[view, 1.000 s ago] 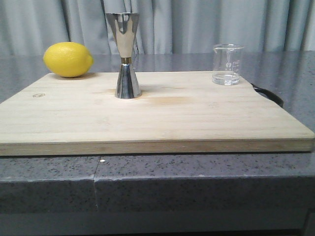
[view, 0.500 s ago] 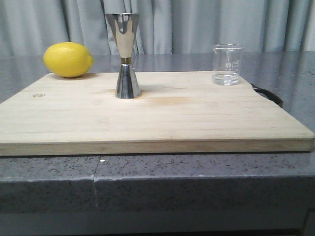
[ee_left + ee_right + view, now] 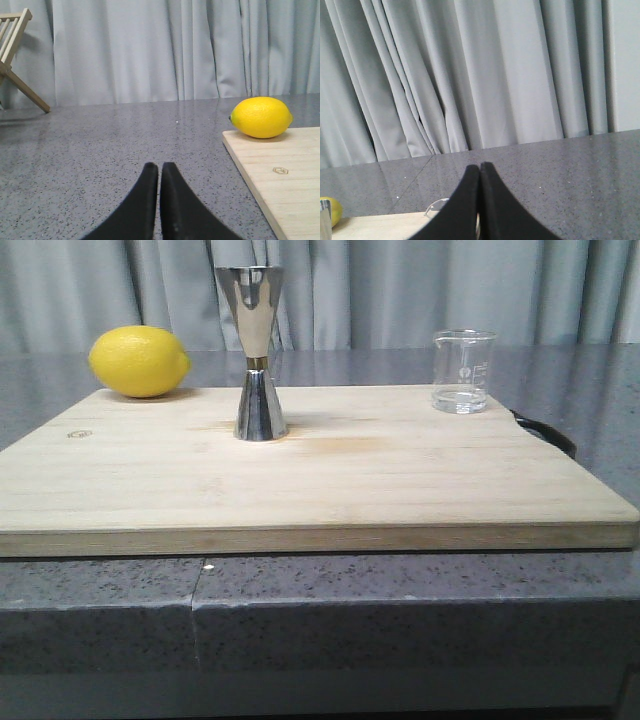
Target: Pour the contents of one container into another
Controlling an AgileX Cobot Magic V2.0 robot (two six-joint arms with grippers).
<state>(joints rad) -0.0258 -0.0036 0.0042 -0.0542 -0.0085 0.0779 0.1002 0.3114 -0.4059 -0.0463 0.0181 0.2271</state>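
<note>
**Both pincers clenched, jigger and beaker standing apart**

Left pincer (image 3: 159,200) hangs clenched over the grey counter (image 3: 400,630), gripping nothing; right pincer (image 3: 479,200) the same. On the wooden cutting board (image 3: 330,490), a lemon (image 3: 139,361), then the steel jigger (image 3: 256,352) upright mid-board, and the glass beaker (image 3: 463,371) upright well to its right, perhaps a little liquid inside. Poured already or not, hard to call. Any grasp wants opened fingers and a level carry.

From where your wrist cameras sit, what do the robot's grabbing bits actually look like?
Each end effector ends in two matte black fingers. On the left end effector they are broad at the base and curve inward to slim, rounded tips. The right end effector has the same black, tapering shape. No cables, labels or markings are visible on them.
</note>
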